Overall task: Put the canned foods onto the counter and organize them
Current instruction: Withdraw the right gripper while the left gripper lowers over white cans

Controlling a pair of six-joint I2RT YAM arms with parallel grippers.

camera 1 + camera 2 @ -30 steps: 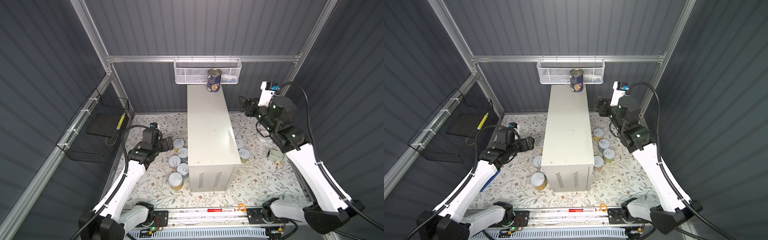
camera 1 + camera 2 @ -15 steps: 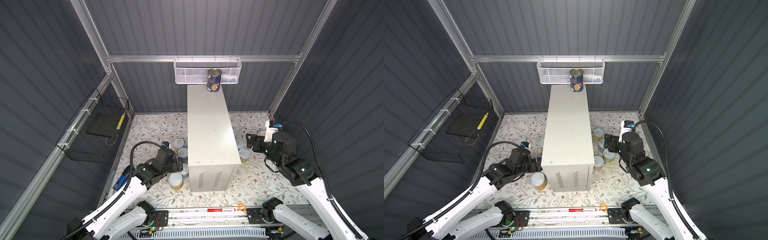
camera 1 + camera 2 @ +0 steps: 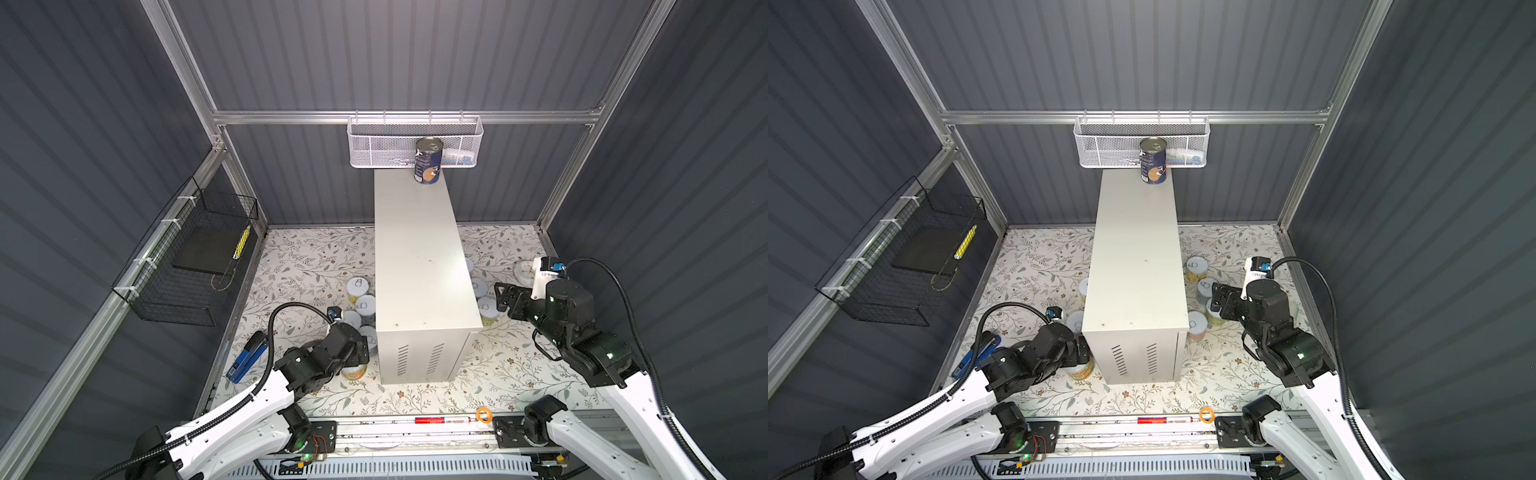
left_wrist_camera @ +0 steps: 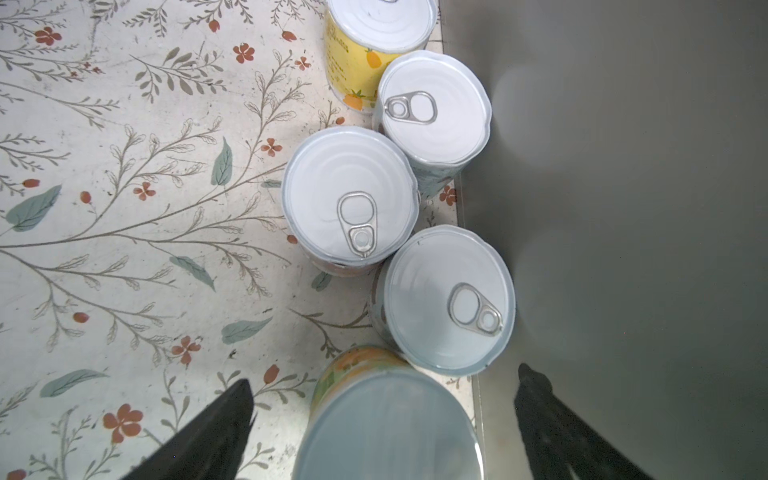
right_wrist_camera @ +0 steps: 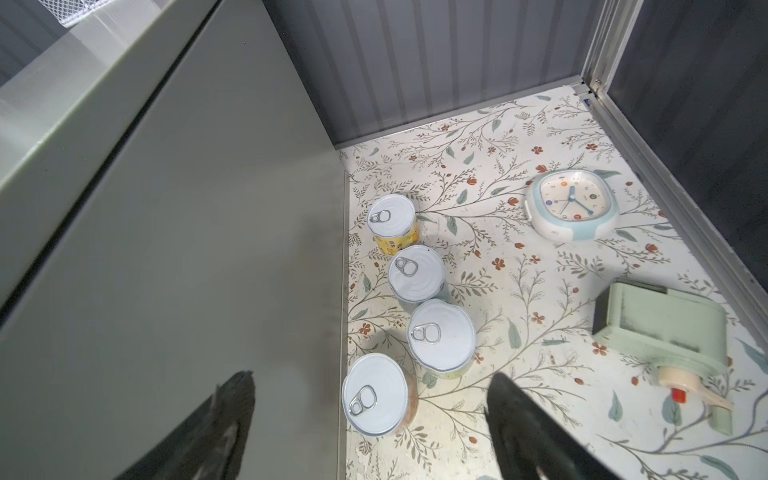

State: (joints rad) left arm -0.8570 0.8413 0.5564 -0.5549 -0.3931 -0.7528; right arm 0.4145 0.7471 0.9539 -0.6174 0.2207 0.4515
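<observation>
The counter (image 3: 419,257) (image 3: 1133,270) is a tall white box, and a navy can (image 3: 428,166) (image 3: 1153,165) stands on its far end. Several white-lidded cans (image 4: 351,199) stand on the floor along its left side. My left gripper (image 4: 385,376) (image 3: 361,353) hangs open low over the nearest one, an orange-labelled can (image 4: 386,428), without touching it. Along the right side stands a row of cans (image 5: 417,272). My right gripper (image 5: 372,376) (image 3: 1219,301) is open above the nearest can (image 5: 376,395), one finger (image 5: 232,407) over the counter's wall.
A clock (image 5: 571,205) and a green pump bottle (image 5: 660,328) lie on the floor at the right. A blue stapler (image 3: 247,361) lies at the left wall. A white mesh basket (image 3: 415,141) hangs behind the counter, a black wire basket (image 3: 191,257) on the left wall.
Both arms have swung down and toward the front, to the cans beside the counter's near end. The right jaws have opened wider.
</observation>
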